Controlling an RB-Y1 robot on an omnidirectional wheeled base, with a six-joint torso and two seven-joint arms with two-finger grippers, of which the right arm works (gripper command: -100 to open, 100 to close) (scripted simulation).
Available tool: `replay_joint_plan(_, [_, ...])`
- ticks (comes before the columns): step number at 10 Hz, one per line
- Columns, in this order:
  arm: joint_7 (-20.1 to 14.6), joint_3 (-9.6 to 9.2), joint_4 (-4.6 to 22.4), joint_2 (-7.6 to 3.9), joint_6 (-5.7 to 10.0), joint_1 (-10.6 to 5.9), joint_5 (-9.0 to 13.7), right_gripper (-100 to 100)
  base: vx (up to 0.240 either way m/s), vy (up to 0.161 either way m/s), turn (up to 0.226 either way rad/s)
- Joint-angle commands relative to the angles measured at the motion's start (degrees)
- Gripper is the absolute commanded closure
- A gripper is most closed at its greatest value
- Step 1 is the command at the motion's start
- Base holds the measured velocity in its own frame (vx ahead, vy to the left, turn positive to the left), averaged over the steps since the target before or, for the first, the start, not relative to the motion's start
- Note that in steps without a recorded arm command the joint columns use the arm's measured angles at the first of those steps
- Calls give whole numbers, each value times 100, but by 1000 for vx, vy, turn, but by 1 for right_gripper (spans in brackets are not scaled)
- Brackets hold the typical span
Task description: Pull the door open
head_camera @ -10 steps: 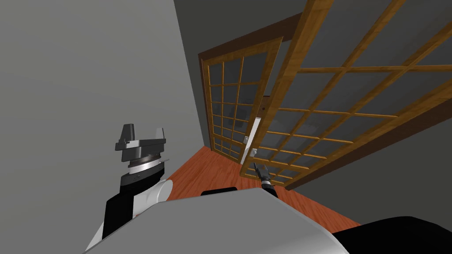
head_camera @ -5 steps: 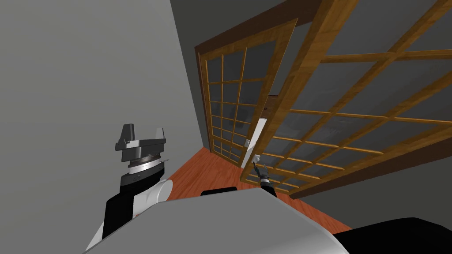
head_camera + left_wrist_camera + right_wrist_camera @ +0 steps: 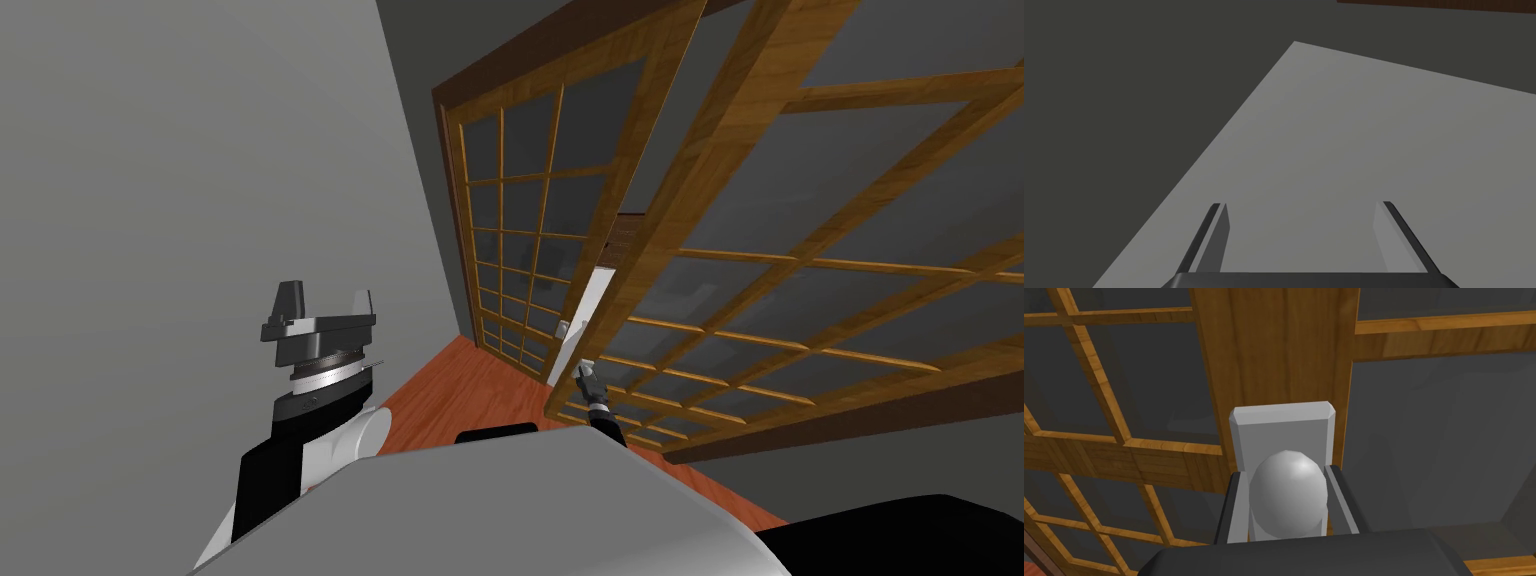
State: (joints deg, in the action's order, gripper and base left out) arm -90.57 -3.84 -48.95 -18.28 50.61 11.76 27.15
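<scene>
Knob point(image 3: 1288, 500) of wooden lattice door point(image 3: 1274, 348) clamped in right pincer point(image 3: 1284, 473), left pincer point(image 3: 1301, 205) spread wide

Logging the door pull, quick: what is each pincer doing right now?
Left pincer: open, holding nothing.
Right pincer: closed on the grey door knob.

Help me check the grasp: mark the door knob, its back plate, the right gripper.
door knob point(image 3: 1288, 495), right wrist view, rounded front
back plate point(image 3: 1281, 425), right wrist view, top face
right gripper point(image 3: 584, 371), head view, between fingers
</scene>
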Motion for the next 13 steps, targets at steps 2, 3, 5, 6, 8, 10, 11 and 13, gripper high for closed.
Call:
replay_joint_plan(2, [-1,4,5,-2,4,14,2,100,-17,7,-6])
replay_joint_plan(3, [-1,4,5,-2,4,14,2,100,-7,2,-1])
replay_joint_plan(5, [-93,-141,-35,-60,48,78,-88,100,-66,-17,46])
replay_joint_plan(6, [-117,-175,-48,-77,64,94,-110,100,-189,-54,89])
replay_joint_plan(8, [-231,-332,-105,-158,138,168,-211,100,-183,-28,61])
replay_joint_plan(10, [-377,-533,-179,-261,233,262,-339,100,-254,-25,70])
replay_joint_plan(11, [-426,-602,-205,-296,266,294,-384,100,-268,-93,89])
replay_joint_plan(13, [-422,-639,-242,-301,240,320,-407,100,-194,-31,45])
